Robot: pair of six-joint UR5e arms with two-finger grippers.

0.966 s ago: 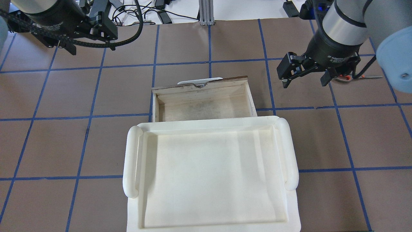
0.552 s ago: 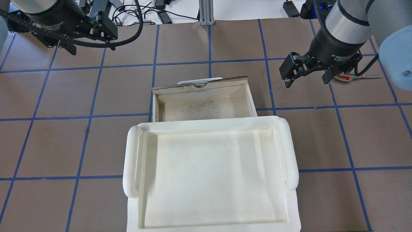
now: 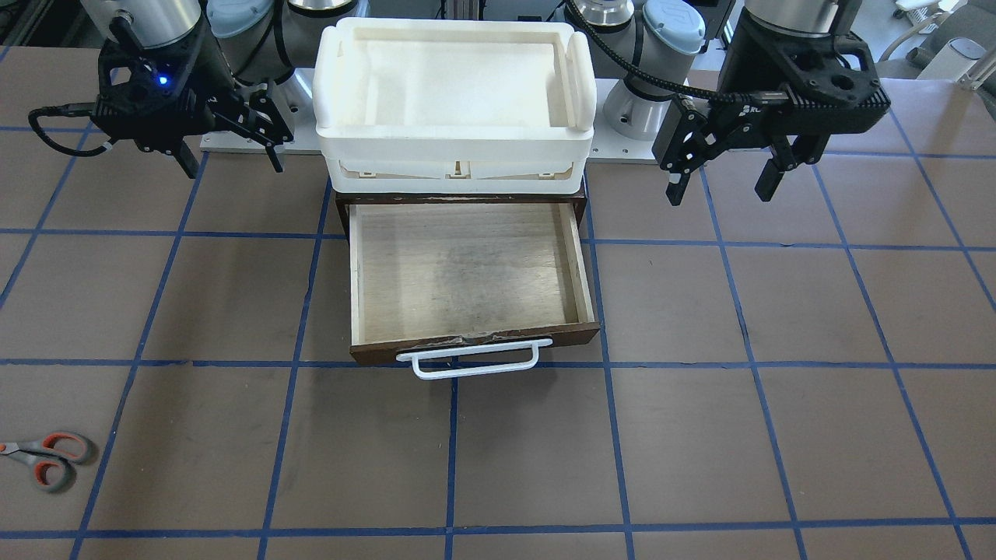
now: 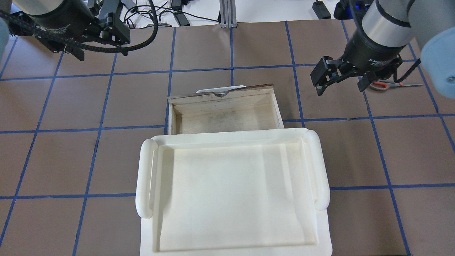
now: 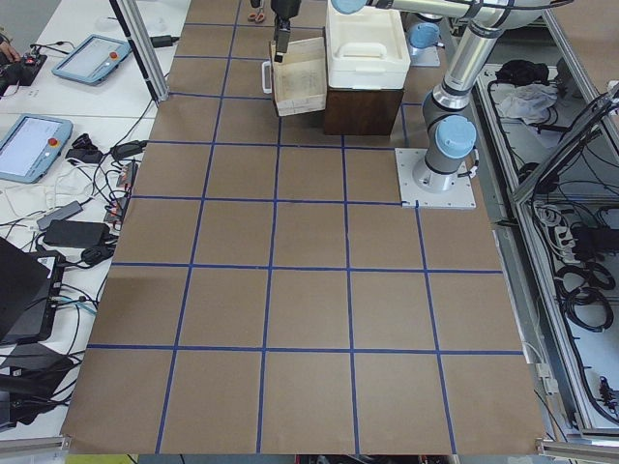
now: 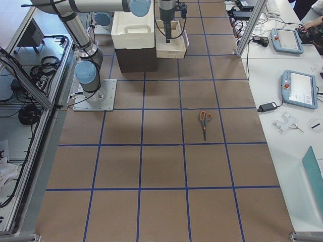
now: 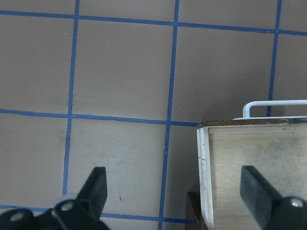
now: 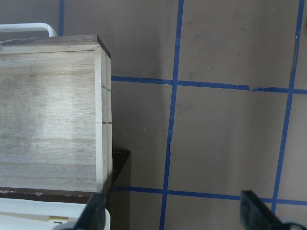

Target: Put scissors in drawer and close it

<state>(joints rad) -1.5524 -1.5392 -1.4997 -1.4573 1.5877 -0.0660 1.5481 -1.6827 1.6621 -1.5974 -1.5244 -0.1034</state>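
Brown gridded table [image 3: 778, 435]: drawer [image 3: 467, 268] stood pulled open, bare plywood floor showing, white tray [image 3: 455, 144] on the cabinet [image 6: 135, 59] above it. Scissors [image 3: 43, 459] lay flat on the table far out on the robot's right, well apart from the drawer. Left gripper [image 3: 720, 189] and right gripper [image 3: 233, 166] both hung above the table, jaws wide apart, holding nothing.
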